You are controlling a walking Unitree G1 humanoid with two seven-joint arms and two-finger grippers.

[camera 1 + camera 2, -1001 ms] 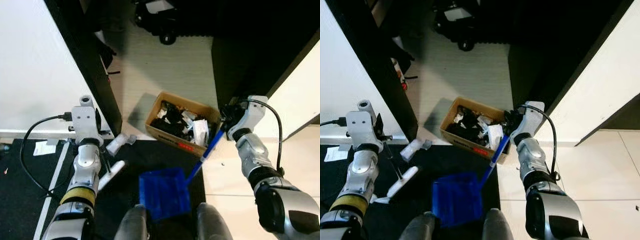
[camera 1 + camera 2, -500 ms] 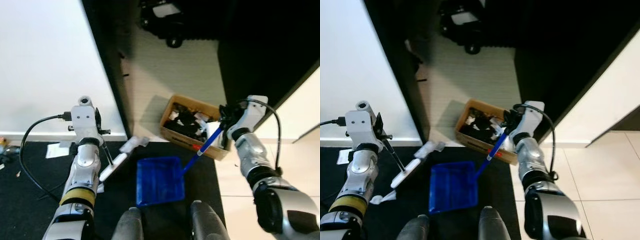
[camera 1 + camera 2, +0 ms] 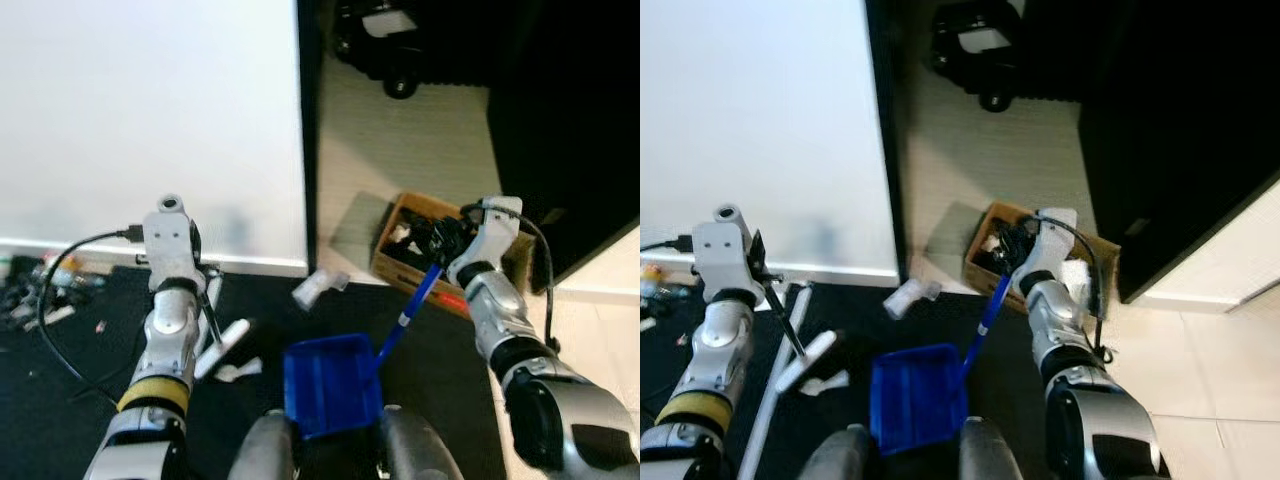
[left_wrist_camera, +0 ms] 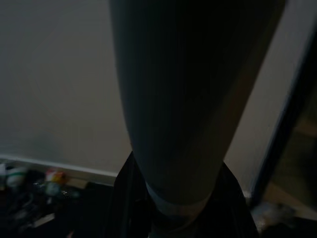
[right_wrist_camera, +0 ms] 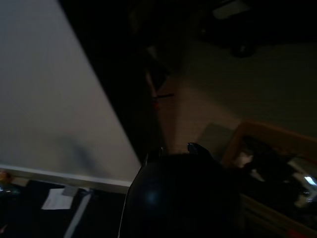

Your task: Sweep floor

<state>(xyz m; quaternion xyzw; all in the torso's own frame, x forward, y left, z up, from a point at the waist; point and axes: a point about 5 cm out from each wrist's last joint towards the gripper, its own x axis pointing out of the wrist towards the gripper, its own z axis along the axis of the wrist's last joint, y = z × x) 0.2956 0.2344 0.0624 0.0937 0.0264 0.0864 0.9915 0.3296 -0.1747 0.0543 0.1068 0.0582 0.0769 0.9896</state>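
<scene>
Fingers of the right gripper (image 3: pixel 440 243) are clamped on the top end of the blue plastic dustpan handle (image 3: pixel 413 305); the blue ribbed plastic dustpan tray (image 3: pixel 329 385) sits on the black floor mat (image 3: pixel 60 400) at 6 o'clock, just ahead of the robot's feet. Left gripper (image 3: pixel 205 290) has its fingers closed on the thick grey handle of the white-headed hand broom (image 3: pixel 222 347), whose head rests on the mat at 8 o'clock.

Judgement on handling: both tools look light, rigid plastic. The long handle gives leverage, so the tray may swing or tip if gripped only at the tip; a lower hold would be steadier. The broom handle is round and could rotate in the fingers.

Loose white scrap of debris (image 3: pixel 320 288) lies at 12 o'clock of the tray, near the mat edge, beside the brown cardboard box of clutter (image 3: pixel 400 235) at 1 o'clock. More small litter (image 3: pixel 40 290) along the white wall's base at 9 o'clock.
</scene>
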